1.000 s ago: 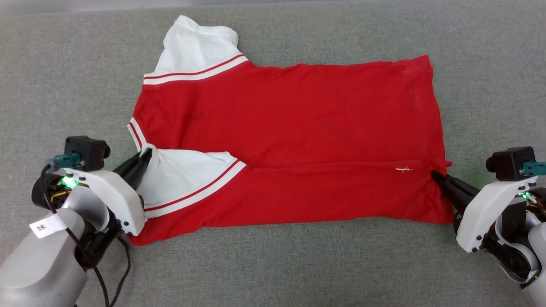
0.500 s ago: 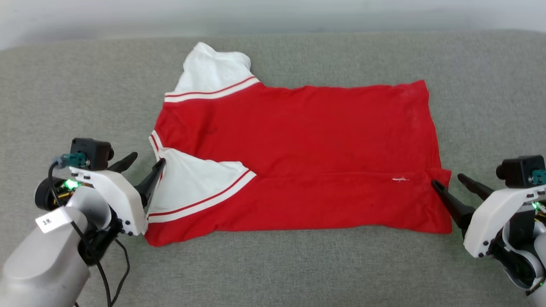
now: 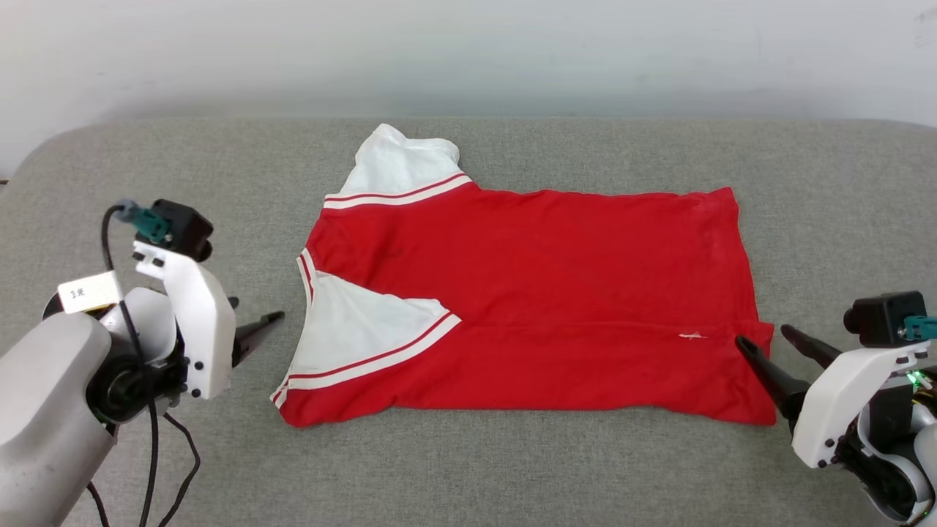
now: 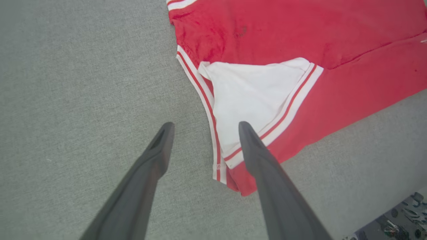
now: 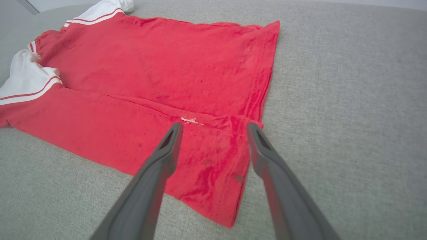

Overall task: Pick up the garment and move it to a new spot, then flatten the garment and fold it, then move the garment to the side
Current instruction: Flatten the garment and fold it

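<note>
We see the shirt point(image 3: 527, 293) lying spread on a grey padded surface point(image 3: 512, 468), well in from its edges, with a pale wall point(image 3: 468, 51) beyond the far edge. The red body runs across our view, with the shoulders on our left and the hem on our right. The near long side is folded up over the body, so a straight crease crosses the cloth from the sleeve to the hem. One white sleeve point(image 3: 359, 329) with red-and-white striped trim lies folded in on top of the red, and the other white sleeve point(image 3: 399, 165) sticks out at the far left corner. A small white mark point(image 3: 692, 336) sits on the crease near the hem. Our left gripper point(image 3: 256, 311) has its fingers spread apart with nothing between them, and from the head it stands just beside the striped edge, with grey surface showing between it and the cloth. In its wrist view one finger crosses in front of the folded sleeve, but we cannot tell whether it touches. Our right gripper point(image 3: 761, 335) is also spread wide and holds nothing. It stands at the hem end of the crease, with one fingertip over the red edge and the other over the grey surface.
</note>
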Robot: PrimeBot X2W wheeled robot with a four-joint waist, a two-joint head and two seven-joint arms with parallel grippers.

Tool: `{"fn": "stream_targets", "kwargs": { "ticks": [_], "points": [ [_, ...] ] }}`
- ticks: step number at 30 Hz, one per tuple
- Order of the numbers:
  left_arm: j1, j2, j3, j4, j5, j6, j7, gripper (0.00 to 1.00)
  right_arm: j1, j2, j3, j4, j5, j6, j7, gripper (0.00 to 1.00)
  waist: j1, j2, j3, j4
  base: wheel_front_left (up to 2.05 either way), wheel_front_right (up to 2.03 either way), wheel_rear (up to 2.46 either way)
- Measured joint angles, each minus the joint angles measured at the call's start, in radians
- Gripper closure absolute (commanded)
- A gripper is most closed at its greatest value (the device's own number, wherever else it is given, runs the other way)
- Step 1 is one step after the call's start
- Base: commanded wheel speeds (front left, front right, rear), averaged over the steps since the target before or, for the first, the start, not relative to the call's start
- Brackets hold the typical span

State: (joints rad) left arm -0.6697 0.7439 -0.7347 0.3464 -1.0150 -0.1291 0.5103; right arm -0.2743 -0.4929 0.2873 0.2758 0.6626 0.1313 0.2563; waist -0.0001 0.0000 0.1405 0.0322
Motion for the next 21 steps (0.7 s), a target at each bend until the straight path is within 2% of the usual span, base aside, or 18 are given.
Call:
{"fn": "stream_targets", "kwargs": {
  "ticks": [5,9,21],
  "points": [
    [-0.013,0.008,-0.034,-0.04,-0.037,0.009,0.141,0.0,0.009,0.013,-0.004,-0.016,-0.012,0.0,0.015,0.0,0.0,0.0001,-0.002,-0.008,0.0,0.0,0.0],
    [-0.009,0.01,-0.061,-0.041,-0.045,0.015,0.2,0.0,0.009,0.023,-0.002,-0.025,-0.013,0.0,0.026,0.0,0.0,0.0001,0.01,-0.022,0.0,0.0,0.0],
    [0.059,0.009,-0.13,0.061,-0.036,0.009,0.22,0.0,-0.019,0.032,0.011,-0.033,-0.02,0.0,0.027,0.0,0.0,0.0001,0.075,-0.079,0.0,0.0,0.0]
  ]
}}
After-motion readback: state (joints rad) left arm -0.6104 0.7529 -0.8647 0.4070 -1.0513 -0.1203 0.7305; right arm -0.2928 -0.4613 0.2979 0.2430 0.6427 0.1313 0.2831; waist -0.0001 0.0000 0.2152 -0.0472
